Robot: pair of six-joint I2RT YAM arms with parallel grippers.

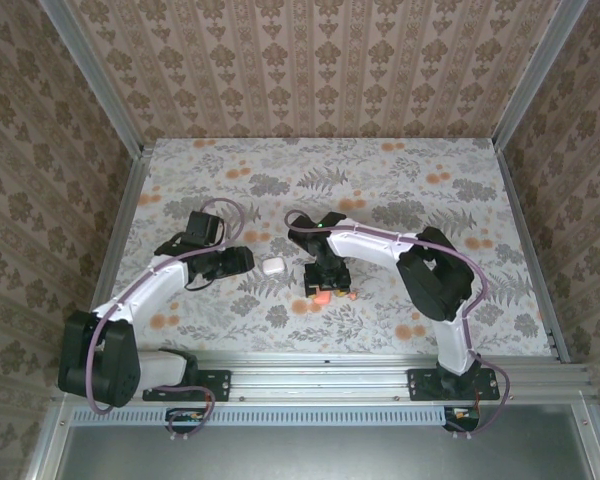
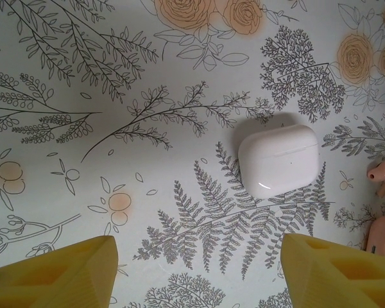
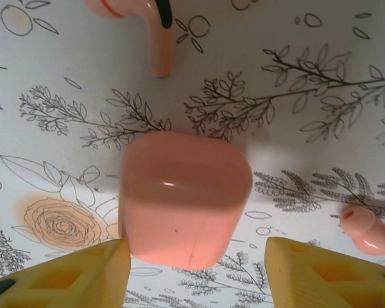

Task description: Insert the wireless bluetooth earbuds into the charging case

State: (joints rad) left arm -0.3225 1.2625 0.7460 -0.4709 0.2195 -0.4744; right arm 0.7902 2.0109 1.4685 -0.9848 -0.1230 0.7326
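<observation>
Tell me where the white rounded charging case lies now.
In the top view the white rounded plastic case lies on the floral table between the left hand and the coral-pink rounded case.

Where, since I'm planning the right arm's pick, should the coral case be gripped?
Take the coral case across its two straight sides, from above; it lies flat, closed, corners rounded, partly between the right gripper's open fingers.

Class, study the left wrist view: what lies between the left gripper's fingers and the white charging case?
The stretch is bare: the left wrist view shows just printed tablecloth between the left gripper and the white charging case.
</observation>
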